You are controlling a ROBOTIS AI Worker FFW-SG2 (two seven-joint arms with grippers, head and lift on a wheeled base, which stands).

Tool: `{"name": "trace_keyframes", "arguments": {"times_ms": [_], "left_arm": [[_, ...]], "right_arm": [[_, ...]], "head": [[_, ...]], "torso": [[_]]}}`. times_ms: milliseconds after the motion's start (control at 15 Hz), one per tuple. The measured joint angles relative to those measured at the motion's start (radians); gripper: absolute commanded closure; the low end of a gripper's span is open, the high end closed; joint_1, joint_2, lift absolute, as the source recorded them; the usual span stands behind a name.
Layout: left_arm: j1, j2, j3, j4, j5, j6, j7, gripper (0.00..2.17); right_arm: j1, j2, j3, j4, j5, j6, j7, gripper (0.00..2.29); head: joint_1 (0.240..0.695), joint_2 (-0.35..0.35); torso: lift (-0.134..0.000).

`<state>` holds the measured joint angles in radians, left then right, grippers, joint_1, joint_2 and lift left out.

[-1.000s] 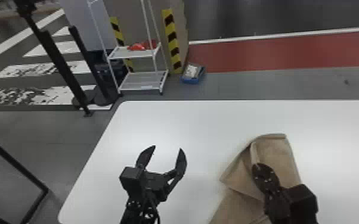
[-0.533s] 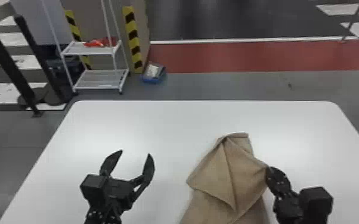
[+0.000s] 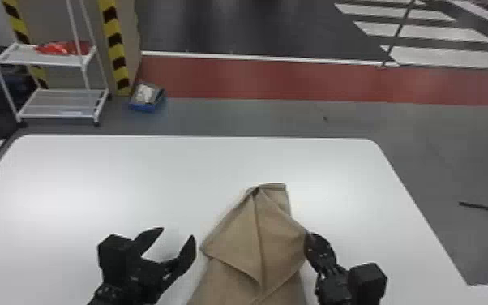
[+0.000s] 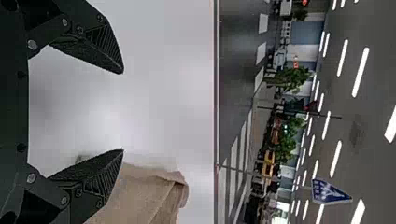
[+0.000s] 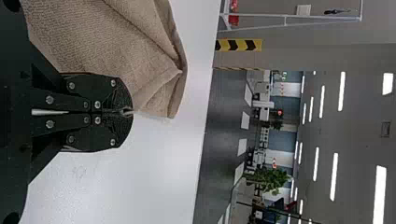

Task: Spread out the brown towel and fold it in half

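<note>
"Report the hand first."

"Right gripper (image 3: 309, 238): fingers together, clamped on the side edge of the brown towel (image 3: 275, 239). The right wrist view shows a pinch of cloth between the fingertips (image 5: 127, 111)."

"Location of the towel?"

"On the white table (image 3: 133, 170), between the two grippers, running out past the bottom edge of the head view. Far end: narrow, with a hemmed edge. Body: wider, creased, not flat. One long crease runs from the far end toward the robot. A flap covers the upper part and comes to a corner at the left side. Other creases lead to the clamped point."

"State of the left gripper (image 3: 178, 233)?"

"Fingers spread well apart, nothing between them. Position: just beside the towel, on its left. The left wrist view shows part of the cloth near one finger (image 4: 100, 179)."

"Surroundings, from where you stand?"

"Table: rounded far corners. Beyond its far left corner: a white rack (image 3: 61, 104) with a red item (image 3: 58, 48) on the upper shelf. Right of the rack: a yellow-and-black striped strip (image 3: 115, 48) and, on the floor, a blue box (image 3: 146, 108) with pale contents. Farther right: a red floor band (image 3: 275, 79), bordered by a white line."
</note>
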<state>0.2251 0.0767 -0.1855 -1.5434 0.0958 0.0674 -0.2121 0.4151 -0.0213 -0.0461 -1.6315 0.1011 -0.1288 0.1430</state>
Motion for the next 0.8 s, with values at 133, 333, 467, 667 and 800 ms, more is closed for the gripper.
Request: {"name": "trace_keyframes", "arguments": {"times_ms": [133, 333, 467, 667, 800], "left_arm": [[-0.010, 0.000, -0.002, 0.012, 0.031, 0.041, -0.040, 0.33], [-0.021, 0.000, 0.000, 0.015, 0.079, 0.088, -0.095, 0.42], [-0.029, -0.001, -0.002, 0.018, 0.103, 0.106, -0.116, 0.42], [-0.054, -0.004, -0.023, 0.033, 0.116, 0.137, -0.135, 0.42], [-0.077, -0.006, -0.053, 0.058, 0.113, 0.149, -0.126, 0.42]], "right_arm": [[0.000, -0.001, 0.002, 0.000, 0.000, -0.001, 0.001, 1.31], [-0.004, -0.002, 0.013, 0.001, 0.006, 0.002, 0.000, 1.32], [-0.008, -0.002, 0.024, 0.004, 0.012, 0.002, 0.000, 1.32], [-0.011, -0.002, 0.040, 0.011, 0.017, 0.002, 0.000, 1.32], [-0.011, -0.002, 0.045, 0.012, 0.018, 0.002, 0.000, 1.32]], "head": [[0.695, -0.165], [0.695, -0.172], [0.695, -0.172], [0.695, -0.178], [0.695, -0.192]], "torso": [[-0.057], [-0.057], [-0.057], [-0.057], [-0.057]]}}
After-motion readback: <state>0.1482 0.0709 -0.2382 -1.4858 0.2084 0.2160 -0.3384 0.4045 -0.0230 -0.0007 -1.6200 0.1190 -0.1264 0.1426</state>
